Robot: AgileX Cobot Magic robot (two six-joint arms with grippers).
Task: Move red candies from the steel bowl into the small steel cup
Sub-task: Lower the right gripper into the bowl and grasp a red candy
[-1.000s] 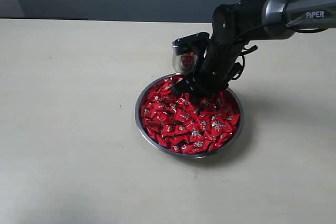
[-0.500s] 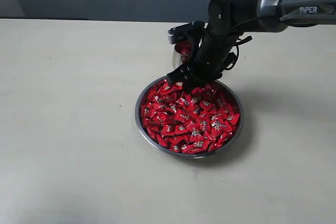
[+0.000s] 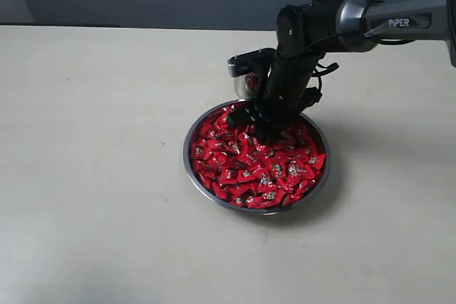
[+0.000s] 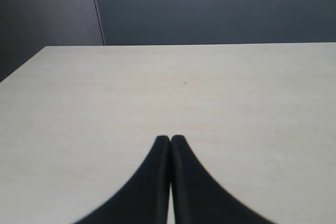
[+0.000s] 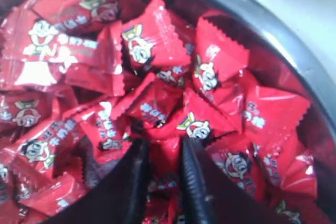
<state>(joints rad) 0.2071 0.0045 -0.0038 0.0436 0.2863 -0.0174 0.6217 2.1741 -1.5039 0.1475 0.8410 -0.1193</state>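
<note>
1. The left gripper [image 4: 170,141] shows only in its own wrist view, low in the middle of the frame. Its two dark fingers are pressed together with nothing between them, above bare table [image 4: 157,87]. It is probably parked aside because one arm is enough for this job.
2. In the exterior view, the steel bowl [image 3: 187,158] sits on the table at the centre of the frame. It is wide and shallow, so a gripper can come down into it from above.
3. The red candies [image 3: 242,172] fill the bowl almost to the rim, so I judge that most of the task is left to do.
4. The small steel cup [image 3: 246,83] stands upright just above the bowl's upper rim, partly hidden by the arm. It is close enough that each carry should be short. Red shows on it, but I cannot tell whether that is candy or reflection.
5. The right gripper [image 3: 258,124], on the arm reaching in from the upper right, points down into the upper part of the heap. In its wrist view the fingers [image 5: 134,182] stand a narrow gap apart with red wrapper between them. I cannot tell whether a candy is truly pinched.
</note>
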